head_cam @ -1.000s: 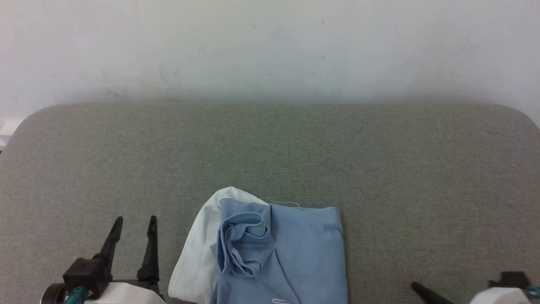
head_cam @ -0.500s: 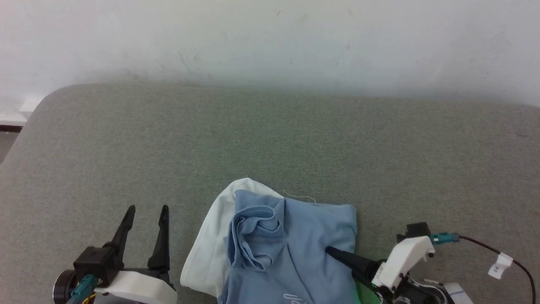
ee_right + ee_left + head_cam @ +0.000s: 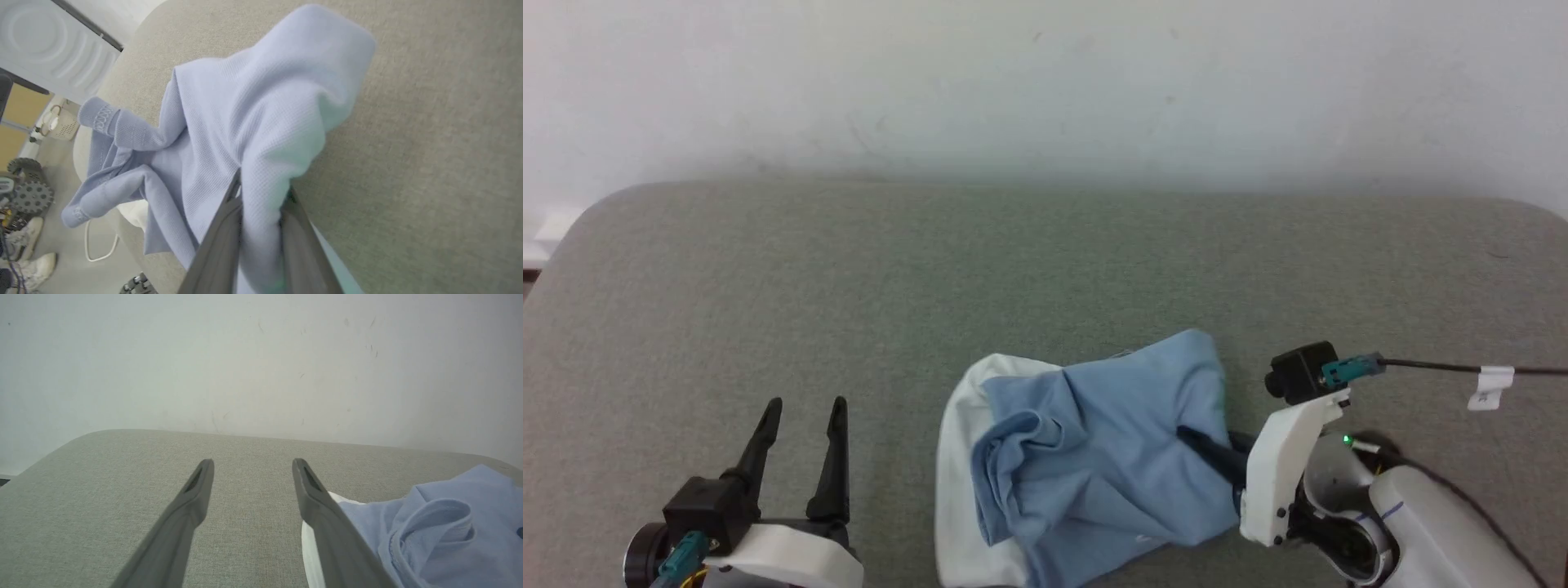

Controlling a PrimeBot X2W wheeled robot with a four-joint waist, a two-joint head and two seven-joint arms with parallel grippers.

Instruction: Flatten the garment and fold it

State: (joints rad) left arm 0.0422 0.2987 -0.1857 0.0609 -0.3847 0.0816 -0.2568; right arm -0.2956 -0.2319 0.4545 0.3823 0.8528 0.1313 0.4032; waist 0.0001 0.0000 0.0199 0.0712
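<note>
right gripper (image 3: 261,190) clamped on shirt (image 3: 1086,433) right-edge fold; shirt bunched on pad (image 3: 1045,269) near front, mass lying left of those fingers; left gripper (image 3: 806,404) spread, empty, further off

right gripper (image 3: 1194,437): moved in from the lower right corner, closed onto cloth
garment (image 3: 1086,441): right edge lifted and bunched, no longer flat

We cannot see the right gripper's (image 3: 1192,437) fingertips, buried in a fold of the garment (image 3: 1094,441), whose near edge the head view cuts off, nor name the blurred clutter (image 3: 24,196) on the floor (image 3: 65,237).
</note>
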